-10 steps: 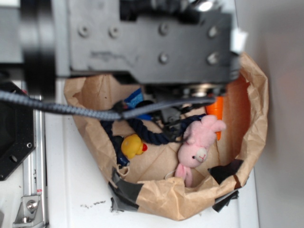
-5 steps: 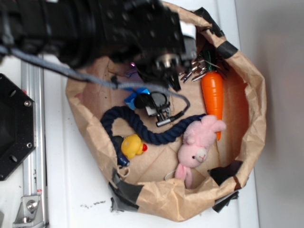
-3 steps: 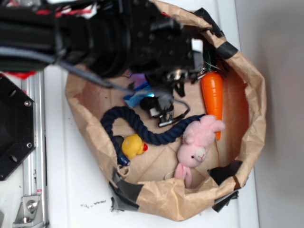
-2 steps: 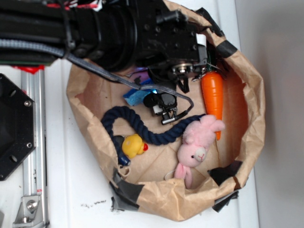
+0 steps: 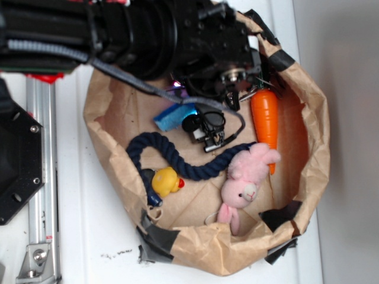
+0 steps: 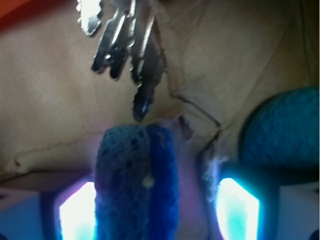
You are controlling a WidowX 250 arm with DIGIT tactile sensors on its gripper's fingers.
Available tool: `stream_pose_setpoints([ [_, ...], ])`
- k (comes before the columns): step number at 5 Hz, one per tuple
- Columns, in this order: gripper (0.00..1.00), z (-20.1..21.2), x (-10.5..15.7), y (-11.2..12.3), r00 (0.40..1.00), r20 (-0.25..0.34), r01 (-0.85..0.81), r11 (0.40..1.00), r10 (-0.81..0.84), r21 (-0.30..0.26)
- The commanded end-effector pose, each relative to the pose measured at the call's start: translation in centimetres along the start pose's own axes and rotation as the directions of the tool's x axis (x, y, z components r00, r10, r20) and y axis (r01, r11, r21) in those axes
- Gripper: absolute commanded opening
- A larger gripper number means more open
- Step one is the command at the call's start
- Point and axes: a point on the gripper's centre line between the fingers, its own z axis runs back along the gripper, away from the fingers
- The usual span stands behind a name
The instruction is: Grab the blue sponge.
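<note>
The blue sponge (image 5: 176,116) lies in the brown paper bag (image 5: 317,136), its upper end under my black arm (image 5: 195,41). In the wrist view the sponge (image 6: 135,185) stands on edge between my fingers, close to the left glowing finger (image 6: 75,212) and with a gap to the right finger (image 6: 237,210). My gripper (image 6: 156,212) is open around it. In the exterior view the arm hides the fingers.
Also in the bag are an orange carrot (image 5: 265,116), a navy rope (image 5: 177,163), a yellow duck (image 5: 166,181), a pink bunny (image 5: 246,177) and a bunch of keys (image 6: 125,45). A round blue ball (image 6: 282,130) sits right of the gripper.
The arm came down from near the camera into the bag and shifted right. The sponge now shows more fully and has turned a little.
</note>
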Motion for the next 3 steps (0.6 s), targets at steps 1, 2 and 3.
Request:
stream_pose_setpoints([
  [1, 0.0, -1.5, -0.3, 1.1, 0.999, -0.039, 0.011, 1.0, -0.011, 0.013],
  [2, 0.0, -1.5, -0.4, 1.0, 0.999, -0.04, 0.015, 1.0, -0.014, 0.019],
  [3, 0.0, -0.5, -0.6, 1.1, 0.999, -0.03, 0.035, 0.999, -0.035, 0.012],
])
